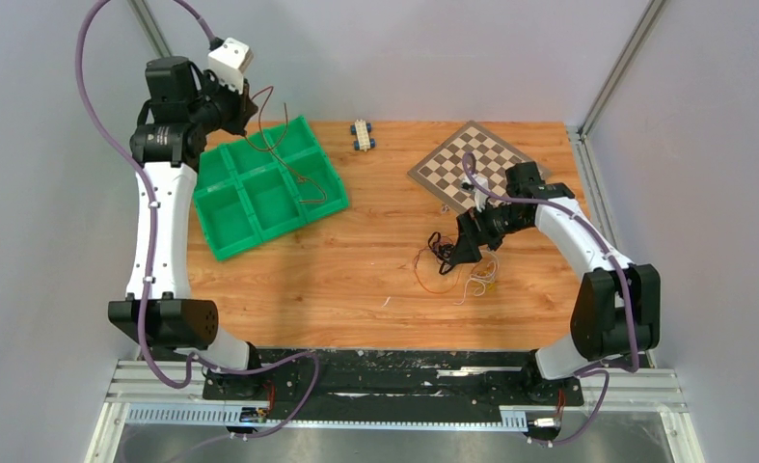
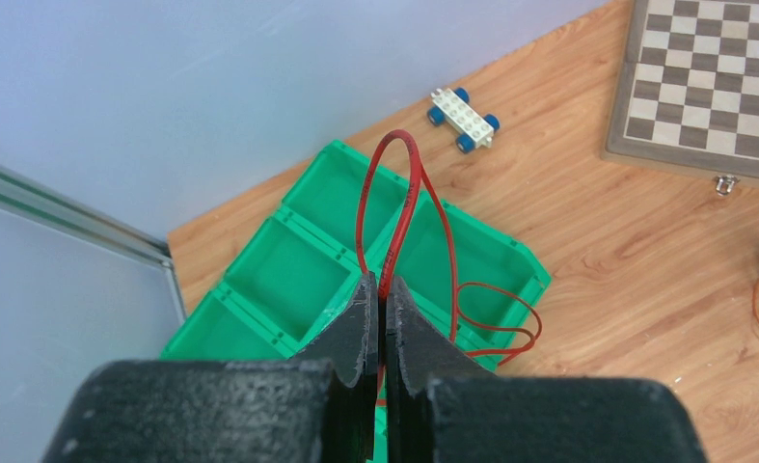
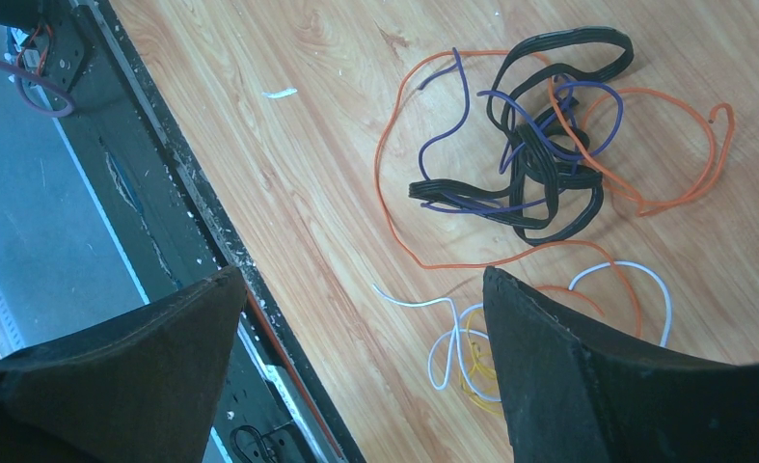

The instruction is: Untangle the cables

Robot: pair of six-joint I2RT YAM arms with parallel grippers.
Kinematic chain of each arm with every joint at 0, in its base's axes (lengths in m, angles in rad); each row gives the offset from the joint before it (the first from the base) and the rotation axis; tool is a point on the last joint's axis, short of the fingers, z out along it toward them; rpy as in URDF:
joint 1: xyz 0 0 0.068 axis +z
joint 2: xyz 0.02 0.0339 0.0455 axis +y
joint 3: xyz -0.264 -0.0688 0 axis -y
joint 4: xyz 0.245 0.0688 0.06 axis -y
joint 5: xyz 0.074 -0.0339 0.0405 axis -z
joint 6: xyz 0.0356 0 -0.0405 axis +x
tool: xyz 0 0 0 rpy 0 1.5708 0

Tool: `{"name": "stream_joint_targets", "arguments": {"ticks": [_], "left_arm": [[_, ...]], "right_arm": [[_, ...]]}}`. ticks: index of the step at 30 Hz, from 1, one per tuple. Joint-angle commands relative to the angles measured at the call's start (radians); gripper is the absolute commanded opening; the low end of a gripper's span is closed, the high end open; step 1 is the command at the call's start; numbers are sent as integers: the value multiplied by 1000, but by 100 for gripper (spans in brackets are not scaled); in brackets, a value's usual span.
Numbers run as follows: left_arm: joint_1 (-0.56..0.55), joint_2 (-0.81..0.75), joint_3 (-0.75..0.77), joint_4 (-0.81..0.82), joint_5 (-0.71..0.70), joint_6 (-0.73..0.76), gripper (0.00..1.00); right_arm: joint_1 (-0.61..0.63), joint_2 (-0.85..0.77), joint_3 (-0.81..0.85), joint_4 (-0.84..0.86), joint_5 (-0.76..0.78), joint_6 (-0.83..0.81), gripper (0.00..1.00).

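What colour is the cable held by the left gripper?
Red. The cable in the left gripper shows best in left wrist view.

Six cables: red cable [image 2: 392, 253] pinched in the left gripper [image 2: 382, 285]; orange cable [image 3: 381, 174], purple cable [image 3: 466, 89], black cable [image 3: 568, 37], white cable [image 3: 618, 263] and yellow cable [image 3: 479, 391] under the right gripper [image 3: 361, 275]; one six-compartment tray [image 1: 250, 203]; one chessboard [image 1: 472, 159]; one wheeled brick [image 1: 362, 134].

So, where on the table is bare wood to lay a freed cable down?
The widest bare patch of table lies between the green tray and the cable tangle, reaching the near edge. Another strip lies between the toy car and the chessboard. Crowded: around the tangle, under the right end effector, next to the chessboard.
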Motion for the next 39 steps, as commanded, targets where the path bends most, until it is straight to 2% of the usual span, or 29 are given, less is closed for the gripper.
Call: {"name": "stream_joint_targets", "arguments": {"ticks": [1, 9, 15, 17, 22, 26, 31, 35, 37, 39], "left_arm": [[6, 8, -33, 113, 51, -69, 0], [-20, 95, -30, 166, 75, -74, 0], [-64, 135, -115, 283, 18, -92, 0], [-77, 146, -169, 324, -3, -121, 0], [-110, 147, -422, 459, -72, -167, 0], [-142, 171, -532, 531, -143, -207, 0], [-178, 248, -514, 537, -241, -240, 0], [-224, 337, -417, 499, -434, -293, 0], [-231, 386, -353, 461, -440, -327, 0], [-232, 407, -328, 470, -385, -361, 0]], "right_arm": [[-6, 30, 25, 2, -21, -19, 91], [-6, 75, 45, 7, -32, -18, 91], [-11, 104, 36, 17, -46, -11, 91], [-14, 106, 28, 23, -49, -8, 91], [-26, 98, 0, 28, -50, -16, 91], [-35, 98, -21, 30, -49, -24, 91], [-45, 102, -31, 31, -53, -31, 91], [-48, 110, -31, 31, -56, -31, 91], [-50, 115, -30, 32, -56, -31, 91], [-54, 118, -30, 32, -58, -32, 91]]}}
